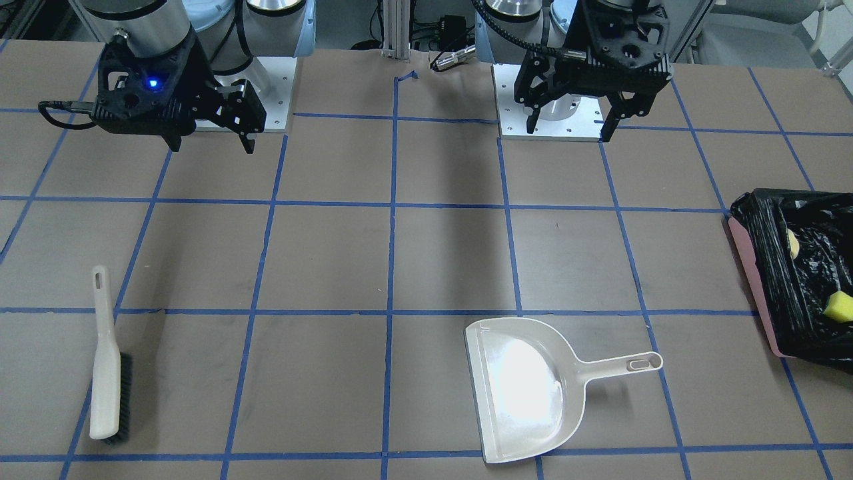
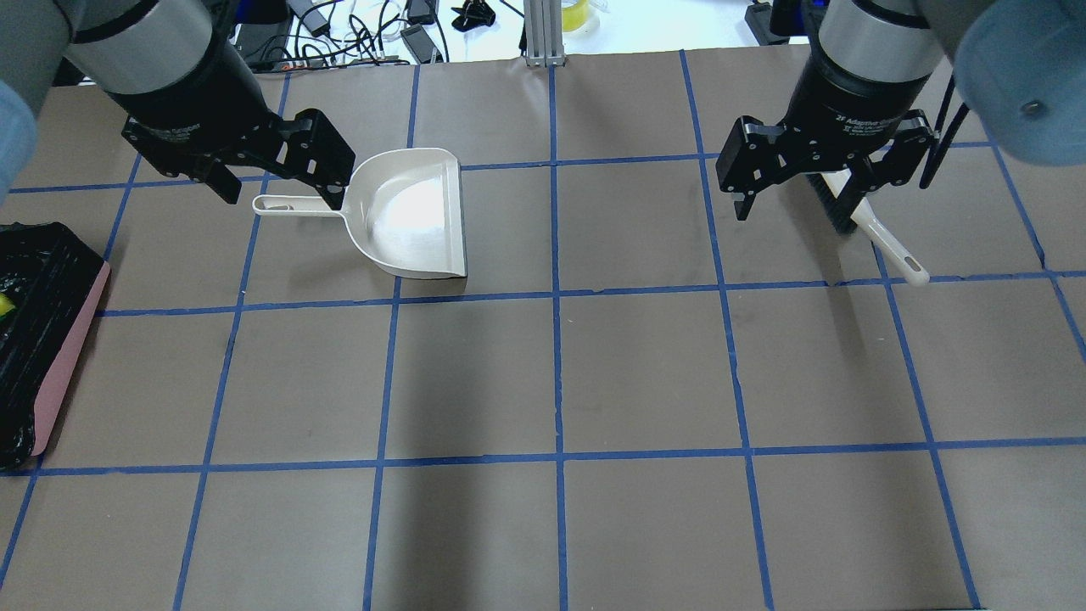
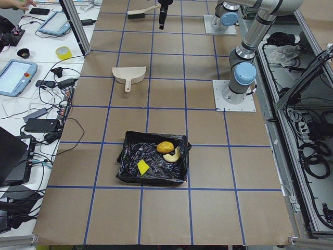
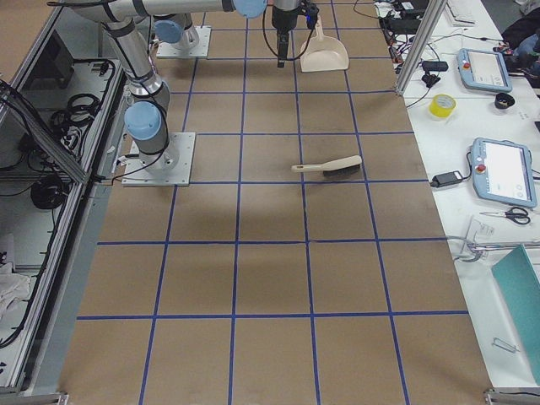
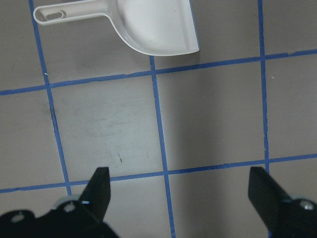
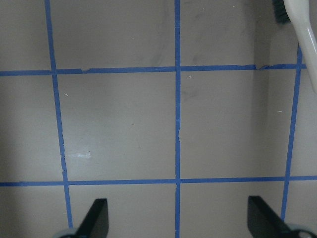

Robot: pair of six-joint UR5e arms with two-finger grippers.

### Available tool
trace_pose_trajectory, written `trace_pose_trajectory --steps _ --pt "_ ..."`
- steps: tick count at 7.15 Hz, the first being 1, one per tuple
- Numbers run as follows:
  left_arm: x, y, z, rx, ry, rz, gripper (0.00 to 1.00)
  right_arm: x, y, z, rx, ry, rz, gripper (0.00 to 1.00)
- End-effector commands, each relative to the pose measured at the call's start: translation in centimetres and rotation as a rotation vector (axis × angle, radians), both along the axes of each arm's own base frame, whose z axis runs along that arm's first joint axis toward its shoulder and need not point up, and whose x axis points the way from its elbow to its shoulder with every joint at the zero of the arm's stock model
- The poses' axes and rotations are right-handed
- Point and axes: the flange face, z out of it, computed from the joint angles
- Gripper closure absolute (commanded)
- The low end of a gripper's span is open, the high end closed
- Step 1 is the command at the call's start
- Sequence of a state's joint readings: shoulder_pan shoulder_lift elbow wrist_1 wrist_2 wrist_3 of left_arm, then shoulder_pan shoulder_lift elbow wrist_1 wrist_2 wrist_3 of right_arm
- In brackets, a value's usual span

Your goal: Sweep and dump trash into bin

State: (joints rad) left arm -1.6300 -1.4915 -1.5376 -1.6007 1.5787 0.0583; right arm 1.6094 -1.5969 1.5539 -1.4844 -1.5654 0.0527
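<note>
1. The left gripper [image 1: 570,128] hangs above the brown table [image 1: 320,253] near its arm's base, fingers spread wide and pointing down at the paper surface.
2. The right gripper [image 1: 212,141] hangs at a similar height on the other side, its fingers also spread wide.
3. A beige dustpan [image 1: 526,390] lies flat on the table on the left arm's side, apart from the gripper. Its handle points toward the bin.
4. A beige brush [image 1: 106,360] with dark bristles lies on the table on the right arm's side, well apart from the dustpan.
5. The bin [image 1: 753,280], pink-sided and lined with crinkled black plastic, sits at the table's end on the robot's left.
6. All the trash lies inside the bin: a yellow-orange potato toy [image 3: 165,147] touches a golden croissant toy [image 3: 173,155], and a green-and-yellow sponge piece [image 3: 143,166] lies near them.
</note>
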Motion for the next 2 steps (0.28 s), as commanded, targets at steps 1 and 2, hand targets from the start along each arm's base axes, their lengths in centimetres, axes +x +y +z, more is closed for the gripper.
trace_pose_trajectory --steps 1,2 --pt "-0.04 -0.11 -0.48 0.004 0.000 -0.001 0.00 0.13 -0.06 -0.02 -0.004 0.001 0.000 0.00" --pt "0.03 -0.20 -0.53 0.004 0.000 0.001 0.00 0.09 0.00 0.03 -0.004 0.004 -0.004 0.00"
